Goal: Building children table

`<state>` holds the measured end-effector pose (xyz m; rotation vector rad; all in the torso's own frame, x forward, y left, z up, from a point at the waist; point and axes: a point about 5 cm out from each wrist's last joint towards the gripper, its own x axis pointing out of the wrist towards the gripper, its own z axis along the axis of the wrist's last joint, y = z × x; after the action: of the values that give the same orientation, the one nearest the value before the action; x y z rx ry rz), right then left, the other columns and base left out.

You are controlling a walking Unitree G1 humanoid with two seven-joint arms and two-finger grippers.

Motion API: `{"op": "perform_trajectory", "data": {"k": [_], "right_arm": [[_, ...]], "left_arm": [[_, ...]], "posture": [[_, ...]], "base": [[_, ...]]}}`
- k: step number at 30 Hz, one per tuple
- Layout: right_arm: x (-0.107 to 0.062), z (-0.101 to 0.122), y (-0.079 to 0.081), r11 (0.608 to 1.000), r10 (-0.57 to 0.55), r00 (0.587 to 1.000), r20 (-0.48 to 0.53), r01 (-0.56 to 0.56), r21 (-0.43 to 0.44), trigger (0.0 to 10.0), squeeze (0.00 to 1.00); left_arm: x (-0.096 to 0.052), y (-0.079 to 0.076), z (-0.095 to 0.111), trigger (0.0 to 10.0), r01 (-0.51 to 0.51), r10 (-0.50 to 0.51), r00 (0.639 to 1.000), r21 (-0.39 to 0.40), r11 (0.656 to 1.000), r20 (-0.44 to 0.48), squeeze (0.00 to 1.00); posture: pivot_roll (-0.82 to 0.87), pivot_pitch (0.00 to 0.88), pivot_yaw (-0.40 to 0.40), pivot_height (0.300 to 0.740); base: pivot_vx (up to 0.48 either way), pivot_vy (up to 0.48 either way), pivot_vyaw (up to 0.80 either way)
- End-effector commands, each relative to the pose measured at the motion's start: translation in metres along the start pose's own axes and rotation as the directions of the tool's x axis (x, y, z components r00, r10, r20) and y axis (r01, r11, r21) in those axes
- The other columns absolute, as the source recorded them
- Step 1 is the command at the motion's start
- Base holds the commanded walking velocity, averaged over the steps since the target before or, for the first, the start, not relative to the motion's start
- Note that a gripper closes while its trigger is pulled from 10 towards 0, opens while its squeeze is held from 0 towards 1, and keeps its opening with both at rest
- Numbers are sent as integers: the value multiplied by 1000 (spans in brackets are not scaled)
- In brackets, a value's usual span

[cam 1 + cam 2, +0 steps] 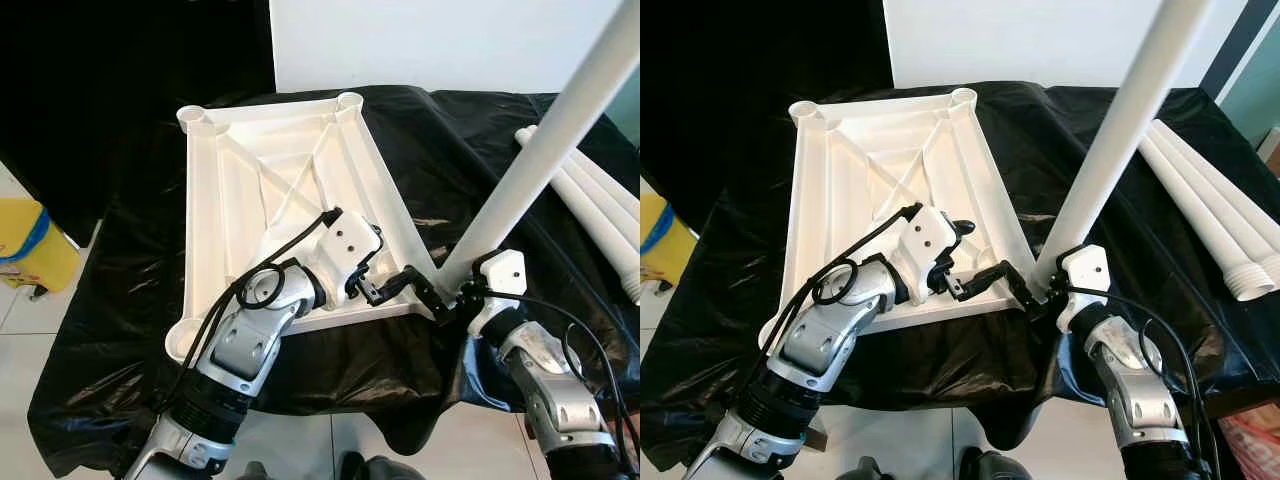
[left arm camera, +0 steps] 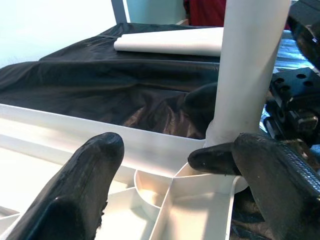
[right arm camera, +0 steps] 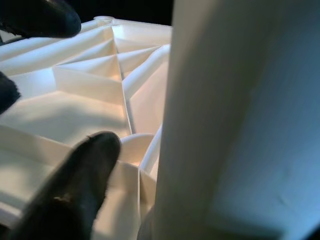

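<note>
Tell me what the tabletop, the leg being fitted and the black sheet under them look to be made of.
Tabletop: likely moulded white plastic, with ribs and round corner sockets, semi-gloss.
Leg: smooth white tube, probably plastic too, between the right gripper's open fingers.
Sheet: thin black plastic film, judging by its shiny wrinkles.

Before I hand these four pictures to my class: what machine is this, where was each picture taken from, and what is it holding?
It is a humanoid robot with two silver arms ending in black two-finger grippers. Two pictures come from cameras in its head, looking down; the other two sit on its wrists, looking along the fingers. On a black sheet lies an upturned white tabletop, ribs showing. The right gripper is open around a white table leg standing in the near corner socket. The left gripper is open by that corner. Spare legs lie to the right.
</note>
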<state>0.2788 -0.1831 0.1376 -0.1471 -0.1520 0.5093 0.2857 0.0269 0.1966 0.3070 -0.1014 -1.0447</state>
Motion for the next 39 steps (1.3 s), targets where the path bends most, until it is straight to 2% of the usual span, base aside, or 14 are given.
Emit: {"op": "perform_trajectory", "data": {"k": [1, 2, 5, 15, 16, 17, 18, 22, 28, 30, 33, 34, 36, 39], "right_arm": [[0, -5, 0, 999, 37, 999, -19, -37, 3, 2549, 0], [0, -7, 0, 999, 49, 999, -21, -49, 4, 353, 0], [1, -10, -1, 998, 69, 997, -24, -68, 8, 0, 0], [-2, -21, 3, 998, 57, 997, -58, -56, 28, 0, 0], [-3, -22, 3, 998, 46, 997, -61, -44, 35, 1882, 0], [-3, -22, 3, 998, 46, 997, -61, -44, 35, 1882, 0], [-3, -25, 3, 999, 17, 997, -70, -14, 50, 10000, 0], [-4, -29, 4, 997, -26, 996, -87, 31, 66, 10000, 0], [-3, -38, 7, 976, -192, 970, -150, 204, 71, 10000, 0], [-3, -38, 7, 976, -192, 970, -150, 204, 71, 10000, 0], [0, -42, 15, 917, -354, 917, -183, 379, 125, 10000, 0], [0, -42, 15, 917, -354, 917, -183, 379, 125, 10000, 0], [0, -45, 20, 863, -455, 863, -219, 488, 130, 10000, 0], [-1, -47, 24, 836, -496, 835, -237, 533, 129, 10000, 0]], "left_arm": [[0, 2, 2, 10000, -9, 9, 1000, 16, 1000, 5, 0], [-1, 2, 2, 10000, -9, 9, 1000, 20, 1000, 2, 0], [-2, 2, 1, 10000, -12, 12, 1000, 23, 1000, 0, 0], [1, -2, 3, 10000, -16, 15, 1000, 14, 1000, 13, 0], [0, -2, 3, 10000, -13, 13, 1000, 13, 1000, 13, 0], [0, -2, 3, 10000, -13, 13, 1000, 13, 1000, 13, 0], [0, -2, 1, 10000, -11, 11, 1000, 14, 1000, 8, 0], [1, -2, -1, 10000, -12, 12, 1000, 11, 1000, 1, 0], [2, -5, 0, 10000, -8, 8, 1000, 6, 1000, 9, 0], [2, -5, 0, 10000, -8, 8, 1000, 6, 1000, 9, 0], [2, -7, 0, 10000, -11, 11, 1000, -1, 1000, 13, 0], [2, -7, 0, 10000, -11, 11, 1000, -1, 1000, 13, 0], [1, -7, -1, 10000, -16, 16, 1000, -5, 1000, 12, 0], [1, -7, -1, 10000, -19, 19, 1000, -6, 1000, 12, 0]], "posture": [[-4, 108, -22, 740], [-2, 108, -25, 740], [-1, 102, -32, 740], [-5, 99, -35, 740], [-8, 97, -34, 740], [-8, 97, -34, 740], [-10, 100, -34, 740], [-13, 103, -36, 740], [-15, 95, -46, 740], [-15, 95, -46, 740], [-12, 97, -59, 740], [-12, 97, -59, 740], [-11, 99, -62, 740], [-8, 101, -62, 740]], "base": [[0, 0, 0], [0, 0, 0], [0, 0, 0], [0, 0, 0], [0, 0, 0], [0, 0, 0], [0, 0, 0], [0, 0, 0], [0, 0, 0], [0, 0, 0], [0, 0, 0], [0, 0, 0], [0, 0, 0], [0, 0, 0]]}}
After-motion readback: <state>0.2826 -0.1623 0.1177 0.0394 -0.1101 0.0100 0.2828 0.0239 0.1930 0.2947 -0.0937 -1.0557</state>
